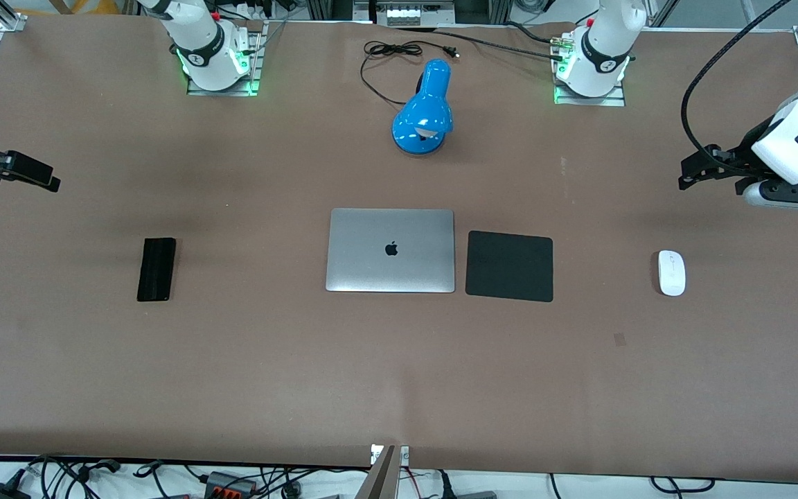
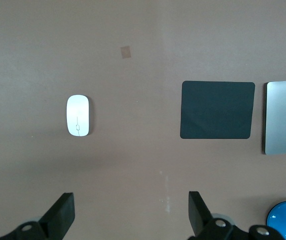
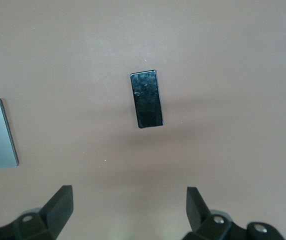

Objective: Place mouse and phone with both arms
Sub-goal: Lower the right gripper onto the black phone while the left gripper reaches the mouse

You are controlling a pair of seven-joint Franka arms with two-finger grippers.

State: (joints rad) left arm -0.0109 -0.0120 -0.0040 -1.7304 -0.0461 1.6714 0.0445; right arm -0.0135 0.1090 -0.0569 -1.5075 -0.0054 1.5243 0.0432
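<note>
Left black two-finger pincer (image 1: pixel 691 173) raised over bare brown counter (image 1: pixel 399 374) at the left arm's end, fingers (image 2: pixel 63 212) spread wide apart with nothing between them. Right black two-finger pincer (image 1: pixel 42 180) up over the counter at the right arm's end, fingers (image 3: pixel 60 205) likewise parted and empty. Small white oval computer mouse (image 1: pixel 672 272) with a thin grey centre line lying flat on the counter toward the left arm's end, nearer to the front camera than the left pincer, untouched. Slim black rectangular smartphone (image 1: pixel 156 269) with a glossy face flat on the counter toward the right arm's end, nearer to the front camera than the right pincer, also untouched. Between these two, in a row: closed silver laptop (image 1: pixel 391 250) at the middle, square black mouse pad (image 1: pixel 509 266) just beside it on the mouse's side, a narrow gap between pad and laptop. Blue rounded desk lamp (image 1: pixel 424 111) farther from the front camera than the laptop, its black cord (image 1: pixel 388 52) looped near the bases.
</note>
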